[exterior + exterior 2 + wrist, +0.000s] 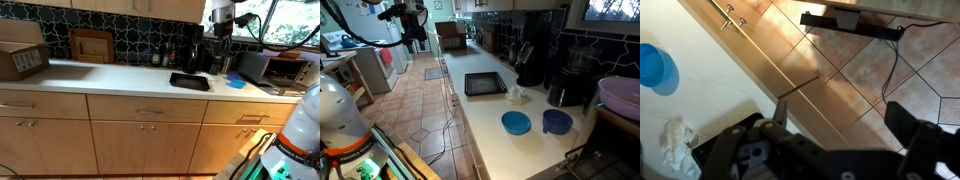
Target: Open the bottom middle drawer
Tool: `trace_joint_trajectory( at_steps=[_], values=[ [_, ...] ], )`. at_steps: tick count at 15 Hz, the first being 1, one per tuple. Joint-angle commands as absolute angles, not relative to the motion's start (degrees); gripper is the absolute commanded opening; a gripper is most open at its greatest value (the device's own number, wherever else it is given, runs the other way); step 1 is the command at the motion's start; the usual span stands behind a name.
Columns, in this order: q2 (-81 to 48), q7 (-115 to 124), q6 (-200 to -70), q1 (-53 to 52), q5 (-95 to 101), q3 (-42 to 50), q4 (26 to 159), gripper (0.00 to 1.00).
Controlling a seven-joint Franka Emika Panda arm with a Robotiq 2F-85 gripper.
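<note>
The top middle drawer (145,108) is a wide light-oak front under the white counter, shut, with a slim silver bar handle (150,111). In the wrist view I look down on the cabinet fronts (790,70) and two small round knobs. My gripper (845,130) is open and empty, with its fingers apart over the cabinet fronts and the floor. In both exterior views the gripper (222,32) (417,28) hangs high above the counter's front edge, well clear of the drawer.
On the counter are a black tray (189,81) (484,84), a blue bowl (235,83) (652,68), a white cloth (680,145), coffee machines (528,62) and a cardboard box (22,60). A cable (438,120) and a dark flat object (850,22) lie on the tiled floor.
</note>
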State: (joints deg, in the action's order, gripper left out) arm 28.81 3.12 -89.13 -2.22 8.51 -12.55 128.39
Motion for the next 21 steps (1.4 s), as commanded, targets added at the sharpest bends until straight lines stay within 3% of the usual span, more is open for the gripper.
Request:
trace_joint_trajectory(
  at_steps=[1, 11, 21],
  values=[
    [28.2, 4.5, -89.7, -4.9, 10.5, -12.7, 127.8, 1.0],
    [21.6, -3.2, -104.0, -16.8, 11.0, -19.8, 128.2, 1.0],
    [-4.4, -0.8, -121.7, -17.2, 29.1, -21.4, 125.0, 1.0]
  ],
)
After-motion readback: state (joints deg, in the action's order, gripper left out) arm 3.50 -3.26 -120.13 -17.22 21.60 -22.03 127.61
